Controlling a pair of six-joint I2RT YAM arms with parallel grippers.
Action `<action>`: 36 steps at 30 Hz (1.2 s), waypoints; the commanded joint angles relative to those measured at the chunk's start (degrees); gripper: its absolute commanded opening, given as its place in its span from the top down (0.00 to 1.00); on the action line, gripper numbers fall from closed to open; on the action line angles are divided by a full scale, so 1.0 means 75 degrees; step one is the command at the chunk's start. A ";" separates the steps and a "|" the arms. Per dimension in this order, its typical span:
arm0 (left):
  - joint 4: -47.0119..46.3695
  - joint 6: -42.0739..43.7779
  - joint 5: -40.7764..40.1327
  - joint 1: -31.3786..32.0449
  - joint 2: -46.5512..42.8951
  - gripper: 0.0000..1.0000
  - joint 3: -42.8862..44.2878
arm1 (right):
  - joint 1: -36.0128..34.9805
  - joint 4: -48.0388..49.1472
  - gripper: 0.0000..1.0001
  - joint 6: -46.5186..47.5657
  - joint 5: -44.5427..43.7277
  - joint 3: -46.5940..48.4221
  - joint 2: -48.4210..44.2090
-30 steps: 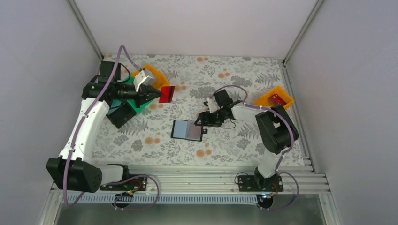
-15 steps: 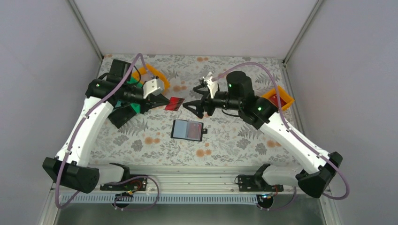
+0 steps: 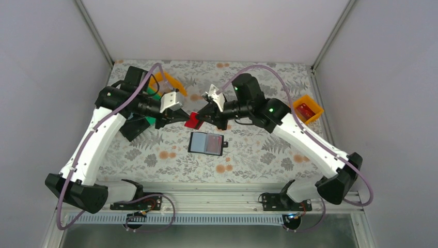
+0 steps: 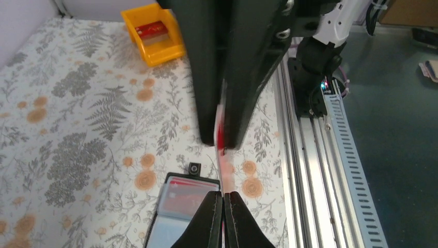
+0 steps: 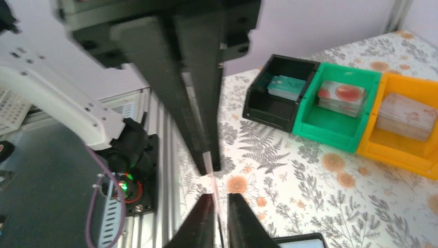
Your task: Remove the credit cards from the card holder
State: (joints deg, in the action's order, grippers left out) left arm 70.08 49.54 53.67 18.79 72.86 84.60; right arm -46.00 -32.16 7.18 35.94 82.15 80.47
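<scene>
red card (image 3: 194,120): in the air over the table's middle, just past the holder's far edge. Pinched at one end by the left gripper, with the right gripper at the other end. Edge-on in both wrist views.
left gripper (image 4: 223,197): fully closed on the red card, whose edge shows between its tips.
right gripper (image 5: 220,197): jaws narrow, one finger on each side of the red card. Cannot tell if they touch it.
holder (image 3: 206,143): lies open and flat on the table, about midway between the left and right edges and nearer the near edge. Its small black tab points to the right edge.
bluish card (image 4: 170,227): in a holder pocket.
reddish card (image 4: 186,188): in the holder pocket next to the tab.
table (image 3: 258,155): floral cover.
right tray (image 4: 162,51): orange, at the table's right edge.
second red card (image 4: 153,29): inside the right tray.
black tray (image 5: 268,119), green tray (image 5: 330,132), left orange tray (image 5: 397,155): side by side in a row near the far left corner.
card stacks (image 5: 341,96): one in each of the three trays.
</scene>
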 commanded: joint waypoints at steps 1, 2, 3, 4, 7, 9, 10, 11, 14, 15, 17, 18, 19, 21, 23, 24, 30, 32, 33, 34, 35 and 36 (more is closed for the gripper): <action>0.0097 0.0175 0.0395 0.0020 0.0001 0.98 0.0231 | -0.0088 -0.0118 0.96 0.0136 0.0201 -0.0058 -0.0530; 0.0091 0.0122 0.0432 0.0026 -0.0006 0.98 0.0253 | -0.0088 -0.0175 0.96 0.0133 0.0184 -0.0036 -0.0574; 0.0083 0.0052 0.0548 0.0025 -0.0018 0.98 0.0324 | -0.0073 -0.0166 0.96 0.0075 0.0129 -0.0030 -0.0675; 0.0024 -0.0075 0.0648 0.0023 -0.0027 0.97 0.0379 | -0.0032 -0.0079 0.96 -0.0017 0.0049 -0.0031 -0.0818; -0.0596 -0.0962 0.0805 -0.0095 -0.0134 0.27 0.0410 | 0.0194 0.0874 0.96 -0.0682 0.0029 -0.0176 -0.1423; -0.0995 -0.1385 0.1127 -0.0278 -0.0222 0.18 0.0583 | 0.0301 0.2057 0.96 -0.1477 -0.0279 -0.0432 -0.1929; -0.1180 -0.1713 0.1334 -0.0328 -0.0187 0.18 0.0858 | 0.0308 0.2725 0.96 -0.1922 -0.0494 -0.0579 -0.2174; -0.1319 -0.2009 0.1565 -0.0337 -0.0082 0.18 0.1288 | 0.0309 0.3262 0.96 -0.2317 -0.0682 -0.0687 -0.2372; -0.2048 -0.2821 0.2719 -0.0313 0.0207 0.18 0.2258 | 0.0300 0.4920 0.96 -0.3039 -0.0389 -0.1087 -0.2806; -0.2450 -0.3164 0.2950 -0.0253 0.0247 0.18 0.2389 | 0.0289 0.5409 0.96 -0.3216 -0.0328 -0.1224 -0.2880; -0.2981 -0.3687 0.2899 -0.0015 0.0412 0.19 0.2677 | 0.0264 0.5874 0.96 -0.3398 -0.0361 -0.1345 -0.2943; -0.3224 -0.3951 0.2773 0.0106 0.0466 0.19 0.2768 | 0.0252 0.6045 0.96 -0.3439 -0.0382 -0.1395 -0.2963; -0.3463 -0.4182 0.2660 0.0243 0.0523 0.19 0.2809 | 0.0250 0.6222 0.96 -0.3487 -0.0375 -0.1446 -0.2970; -0.3821 -0.4513 0.2506 0.0499 0.0641 0.20 0.2876 | 0.0234 0.6508 0.96 -0.3522 -0.0268 -0.1487 -0.2925; -0.3904 -0.4676 0.2491 0.0840 0.0778 0.22 0.2995 | 0.0227 0.6516 0.96 -0.3509 -0.0271 -0.1387 -0.2821; -0.3888 -0.4682 0.2489 0.1013 0.0828 0.25 0.3028 | 0.0227 0.6527 0.96 -0.3497 -0.0304 -0.1370 -0.2784; -0.3707 -0.4759 0.2449 0.1421 0.0938 0.95 0.2943 | 0.0227 0.6245 0.96 -0.3303 -0.0412 -0.1299 -0.2701; -0.3444 -0.4556 0.2359 0.1423 0.0855 0.97 0.2867 | 0.0227 0.5683 0.96 -0.3082 -0.0748 -0.1175 -0.2760; -0.3383 -0.4531 0.2261 0.1415 0.0769 0.97 0.2744 | 0.0227 0.5243 0.96 -0.2855 -0.0931 -0.1053 -0.2781; -0.3368 -0.4550 0.2134 0.1410 0.0628 0.97 0.2589 | 0.0227 0.4742 0.96 -0.2629 -0.1141 -0.0905 -0.2785; -0.3326 -0.4558 0.1970 0.1409 0.0531 0.97 0.2451 | 0.0237 0.4118 0.95 -0.2395 -0.1321 -0.0696 -0.2744; -0.3184 -0.4452 0.1789 0.1415 0.0483 0.97 0.2394 | 0.0247 0.3401 0.88 -0.2124 -0.1420 -0.0423 -0.2618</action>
State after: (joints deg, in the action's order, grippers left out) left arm 43.72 15.46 70.26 29.36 79.24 104.92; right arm -44.07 8.23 -15.70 30.61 73.41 60.42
